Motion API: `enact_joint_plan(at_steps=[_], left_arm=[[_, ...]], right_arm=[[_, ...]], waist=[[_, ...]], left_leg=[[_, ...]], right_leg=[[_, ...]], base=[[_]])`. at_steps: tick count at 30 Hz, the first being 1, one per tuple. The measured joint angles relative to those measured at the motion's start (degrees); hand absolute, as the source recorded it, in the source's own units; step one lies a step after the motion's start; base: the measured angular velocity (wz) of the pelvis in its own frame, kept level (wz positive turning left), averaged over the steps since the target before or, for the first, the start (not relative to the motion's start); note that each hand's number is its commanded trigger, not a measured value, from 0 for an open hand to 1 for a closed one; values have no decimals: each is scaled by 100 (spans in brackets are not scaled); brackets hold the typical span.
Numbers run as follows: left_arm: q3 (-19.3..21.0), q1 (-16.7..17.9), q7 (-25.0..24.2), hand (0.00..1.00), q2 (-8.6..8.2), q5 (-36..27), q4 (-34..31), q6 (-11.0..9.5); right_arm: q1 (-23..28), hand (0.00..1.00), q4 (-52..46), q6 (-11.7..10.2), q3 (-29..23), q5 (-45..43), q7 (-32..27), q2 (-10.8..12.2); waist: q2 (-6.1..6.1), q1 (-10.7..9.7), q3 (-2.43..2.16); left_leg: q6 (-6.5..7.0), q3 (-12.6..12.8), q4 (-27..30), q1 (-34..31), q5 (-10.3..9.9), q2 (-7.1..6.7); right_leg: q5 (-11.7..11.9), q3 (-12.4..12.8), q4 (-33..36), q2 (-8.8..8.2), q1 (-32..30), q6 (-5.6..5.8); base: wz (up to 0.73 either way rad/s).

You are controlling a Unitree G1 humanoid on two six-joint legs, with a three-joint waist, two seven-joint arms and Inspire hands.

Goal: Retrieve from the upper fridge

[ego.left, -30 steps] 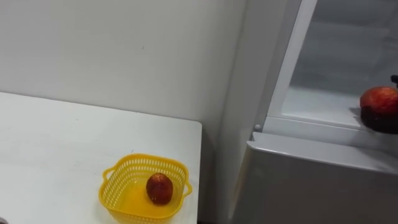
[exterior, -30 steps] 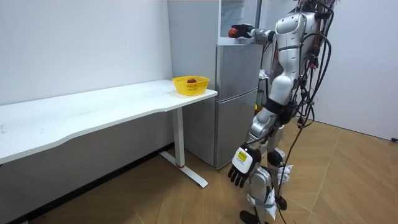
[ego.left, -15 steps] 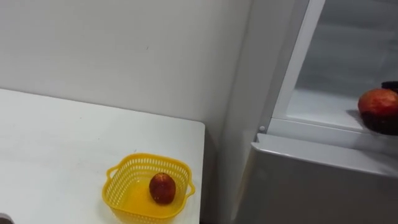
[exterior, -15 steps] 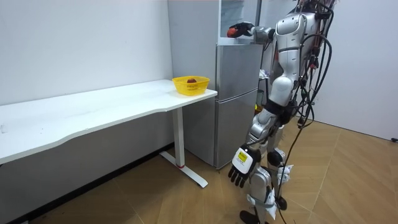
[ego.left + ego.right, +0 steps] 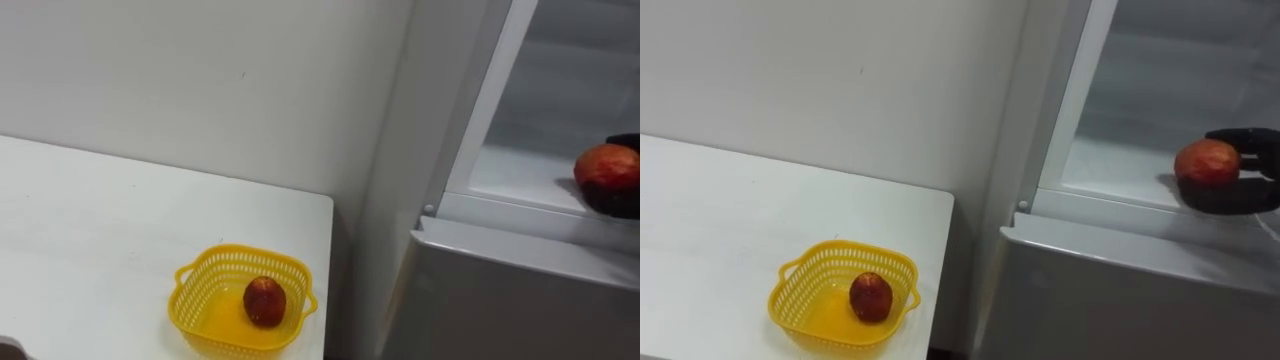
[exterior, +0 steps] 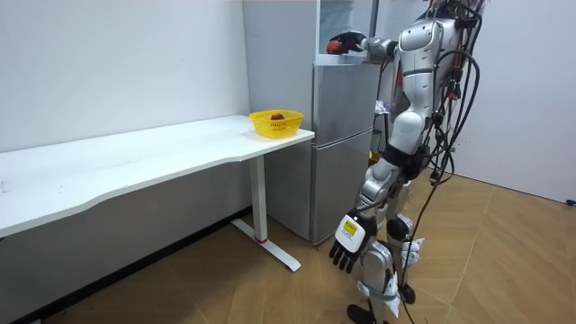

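Yellow basket (image 5: 192,298): one. Red round fruits: two. Basket fruit (image 5: 264,301) lies inside yellow basket; held fruit (image 5: 1207,162) sits at upper fridge opening. White worktop (image 5: 100,230): one. Fridge (image 5: 520,290): one. Robot hands: two. Right hand (image 5: 1243,196) curled round held fruit; left hand (image 6: 347,241) hangs low beside legs, fingers relaxed.
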Motion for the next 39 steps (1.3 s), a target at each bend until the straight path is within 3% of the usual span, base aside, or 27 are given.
enact_joint_plan(at_steps=[7,12,16,18,22,30,36,39], left_arm=[[-4,15,18,0,0,-9,3,0],[-7,-21,18,0,1,-3,-16,-5],[-11,-90,11,0,-1,-1,-1,-7],[-15,-99,11,0,-1,-14,0,-7],[-31,-168,23,0,-2,-11,-9,-65],[-154,-139,165,0,-31,-17,-71,-79],[-249,-159,304,0,-68,2,-67,-160],[-248,-188,326,0,-181,-102,-56,-192]], right_arm=[[0,100,16,0,0,245,-51,1],[3,100,-74,7,-1,229,-202,4],[201,100,-552,25,0,160,-631,92],[324,100,-893,14,-17,49,-862,241],[556,100,-1470,-9,-25,-17,-1157,369],[1184,100,-2654,-43,-61,-78,-1726,522],[1710,100,-3837,-85,-243,-1298,-2276,1216],[1882,100,-4484,-297,-252,-1672,-2670,1458]], waist=[[43,54,8],[67,66,-25],[145,128,-12],[173,105,-4],[257,94,48],[519,55,-66],[590,-28,-39],[646,-37,1]], left_leg=[[0,0,0,1,0,0],[0,-1,2,-18,0,0],[-1,5,21,2,1,-2],[-1,10,33,9,1,-2],[-1,8,50,-6,1,-4],[-7,4,48,-50,-4,-1],[-5,43,48,-37,-3,-1],[-5,50,43,-64,-3,-7]], right_leg=[[0,3,-1,0,-3,0],[0,0,3,0,-23,-1],[0,36,6,1,-17,-1],[0,95,2,5,-10,-1],[0,71,4,5,-16,-1],[3,90,3,10,-66,-5],[3,93,6,6,-58,-5],[3,106,6,0,-64,-5]], base=[[0],[0],[0],[0],[0],[0],[-2],[0]])
